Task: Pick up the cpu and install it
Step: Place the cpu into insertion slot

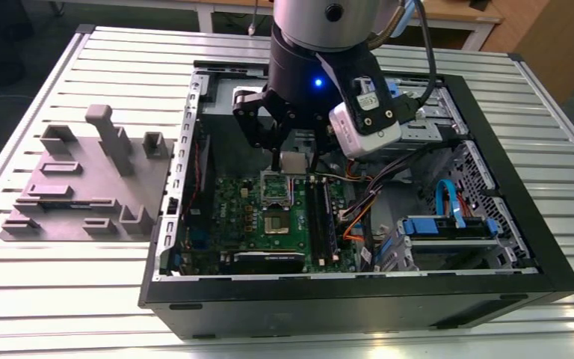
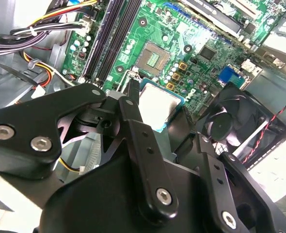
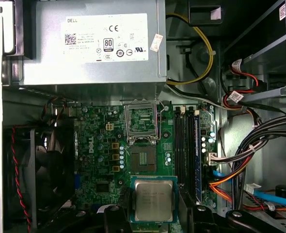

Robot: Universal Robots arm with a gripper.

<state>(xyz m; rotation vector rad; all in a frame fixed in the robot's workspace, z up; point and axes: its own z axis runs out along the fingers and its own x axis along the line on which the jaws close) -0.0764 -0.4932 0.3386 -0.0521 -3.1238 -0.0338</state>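
Observation:
The cpu (image 3: 153, 199), a small square chip with a silvery top and a pale rim, hangs level between my black fingers (image 3: 115, 214). My gripper (image 3: 153, 216) is shut on it. It hovers above the green motherboard (image 3: 99, 145), just short of the open socket (image 3: 142, 158), whose metal bracket (image 3: 142, 121) is flipped up beyond it. In the second wrist view the cpu (image 2: 158, 103) sits just before the socket (image 2: 155, 58). The exterior view shows my gripper (image 1: 293, 157) inside the open computer case (image 1: 367, 284) with the cpu (image 1: 293, 163) above the board.
A grey power supply (image 3: 89, 43) stands past the socket. Memory slots (image 3: 186, 145) and bundled cables (image 3: 249, 150) lie to one side, and a black fan (image 3: 41, 165) to the other. A grey parts fixture (image 1: 93, 179) sits on the slatted table at the exterior view's left.

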